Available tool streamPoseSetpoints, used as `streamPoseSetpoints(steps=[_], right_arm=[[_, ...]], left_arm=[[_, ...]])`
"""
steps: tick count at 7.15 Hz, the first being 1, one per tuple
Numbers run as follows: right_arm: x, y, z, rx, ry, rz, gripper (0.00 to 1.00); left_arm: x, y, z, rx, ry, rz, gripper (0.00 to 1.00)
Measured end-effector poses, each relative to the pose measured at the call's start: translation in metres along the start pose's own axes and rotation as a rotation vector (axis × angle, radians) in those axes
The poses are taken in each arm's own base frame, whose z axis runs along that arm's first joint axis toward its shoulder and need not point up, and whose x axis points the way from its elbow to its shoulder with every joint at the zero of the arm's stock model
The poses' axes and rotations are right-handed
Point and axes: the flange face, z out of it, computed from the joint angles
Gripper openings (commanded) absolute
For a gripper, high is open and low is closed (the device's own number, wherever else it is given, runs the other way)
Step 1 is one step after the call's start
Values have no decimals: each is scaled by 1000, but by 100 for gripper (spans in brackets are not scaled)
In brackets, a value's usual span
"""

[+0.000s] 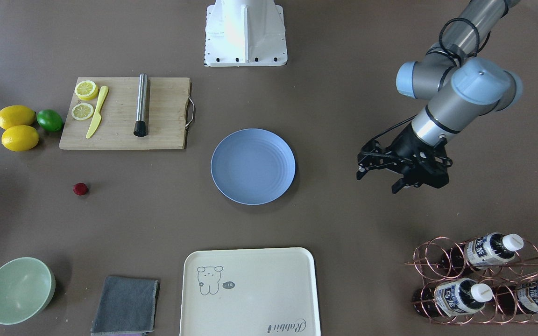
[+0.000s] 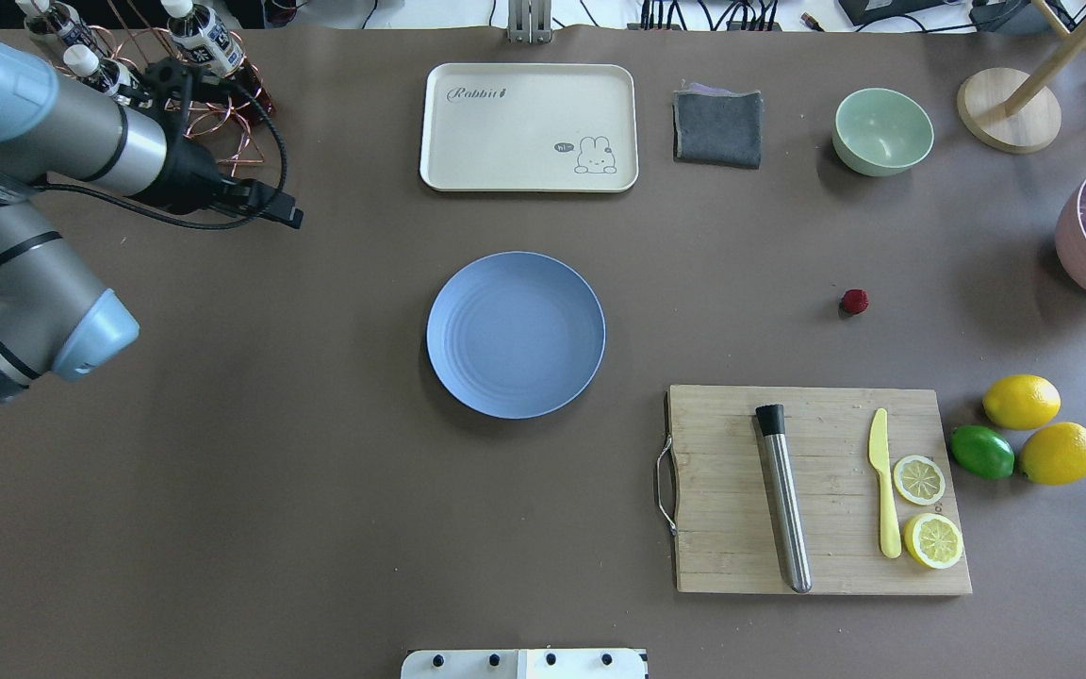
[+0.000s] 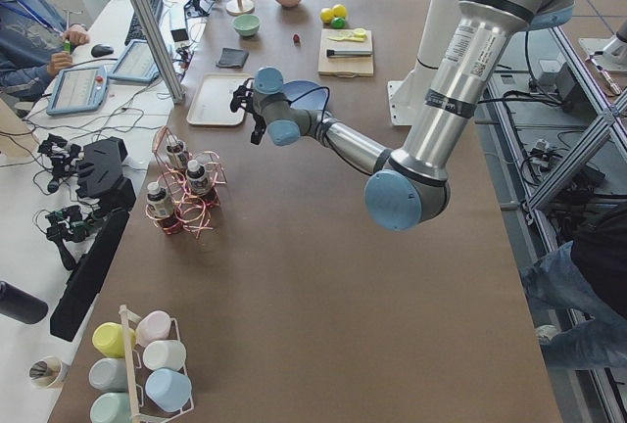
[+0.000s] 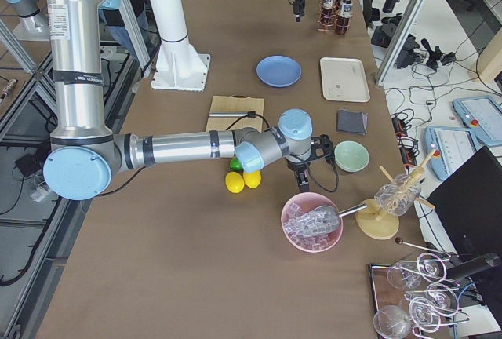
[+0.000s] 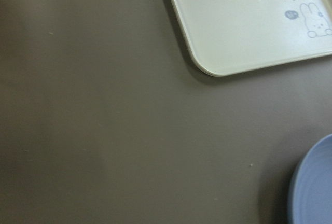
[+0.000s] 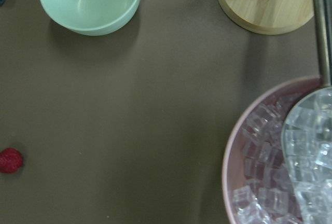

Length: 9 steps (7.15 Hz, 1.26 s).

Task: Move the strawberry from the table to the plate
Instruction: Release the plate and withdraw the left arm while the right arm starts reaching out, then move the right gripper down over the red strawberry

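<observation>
The strawberry (image 1: 80, 188) is a tiny dark-red berry lying alone on the brown table (image 1: 157, 210), below the cutting board. It also shows at the left edge of the right wrist view as the strawberry (image 6: 10, 160). The light-blue plate (image 1: 252, 166) sits empty at the table's middle. My left gripper (image 1: 377, 183) hovers beside the plate on the side away from the berry, open and holding nothing. My right gripper (image 4: 303, 186) shows in the exterior right view, near the green bowl and ice bucket; I cannot tell whether it is open or shut.
A wooden cutting board (image 1: 124, 113) carries lemon slices, a yellow knife and a metal muddler. Two lemons and a lime (image 1: 49, 120) lie beside it. A green bowl (image 1: 18, 290), grey cloth (image 1: 126, 304), cream tray (image 1: 249, 291), bottle rack (image 1: 484, 280) and ice bucket (image 6: 280, 156) ring the table.
</observation>
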Motion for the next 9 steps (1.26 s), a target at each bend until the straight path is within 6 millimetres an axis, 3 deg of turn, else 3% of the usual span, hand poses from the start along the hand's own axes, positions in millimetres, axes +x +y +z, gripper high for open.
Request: streamPoseSetpoints(steps=[2,4,5,6,7,9], right_arm=[[-68,-26,21,14,6,55,100],[-126,-44,41,24,3,85,99],[-148,-47,51,24,3,104,97],[-171,-48,63,24,6,138,97],[-196,-45,78,24,13,172,96],[-221,-35,102,15,34,198,95]], left_arm=[[-137,9,-89,-53,-88,124,98],[-236,28,-162,-115,-144,212,98],[-278,51,-185,-150,-164,231,98],[-314,80,-194,-186,-175,207,98],[-338,110,-191,-220,-159,161,98],[-350,132,-183,-226,-63,108,98]])
